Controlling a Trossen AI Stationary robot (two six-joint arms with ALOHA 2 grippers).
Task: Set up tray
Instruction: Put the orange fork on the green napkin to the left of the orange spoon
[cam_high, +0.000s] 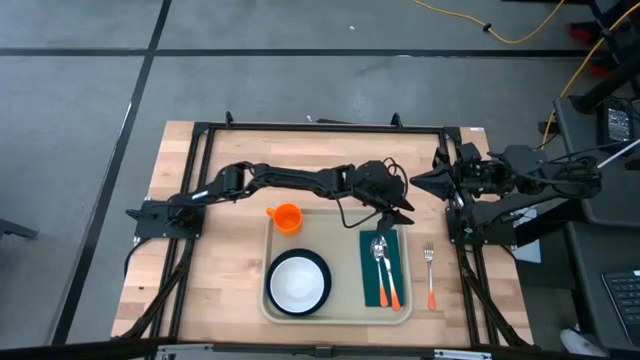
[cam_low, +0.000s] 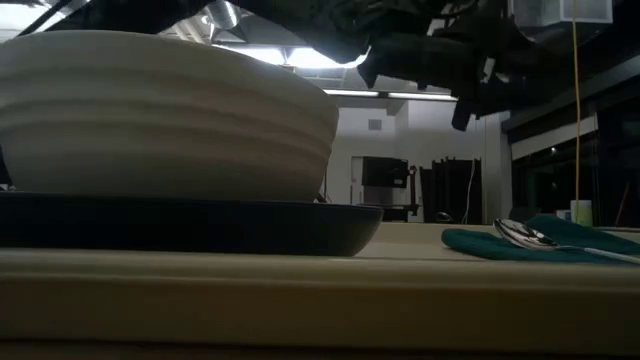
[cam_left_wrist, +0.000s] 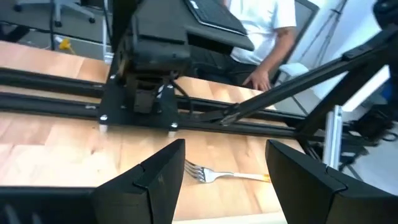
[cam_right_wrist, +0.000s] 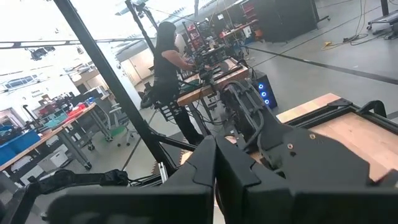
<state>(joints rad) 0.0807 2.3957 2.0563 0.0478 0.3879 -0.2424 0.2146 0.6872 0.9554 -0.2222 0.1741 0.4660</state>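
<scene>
The beige tray (cam_high: 340, 312) lies at the table's near middle. On it stand an orange cup (cam_high: 286, 217) and a white bowl (cam_high: 298, 282) on a dark plate (cam_low: 200, 228). A teal napkin (cam_high: 372, 285) on the tray carries a spoon (cam_high: 379, 250) and an orange-handled utensil (cam_high: 392, 292). A fork (cam_high: 430, 272) with an orange handle lies on the wood right of the tray. My left gripper (cam_high: 399, 214) hovers open over the tray's far right corner; the left wrist view shows the fork (cam_left_wrist: 214, 176) between its fingers, farther off. My right gripper (cam_high: 422, 182) waits shut at the far right.
A black metal frame (cam_high: 320, 127) runs along the table's far and side edges, and its rails (cam_left_wrist: 56, 81) cross the left wrist view. Bare wood lies left of the tray (cam_high: 220, 270). A person in a white shirt (cam_left_wrist: 264, 31) sits beyond the right edge.
</scene>
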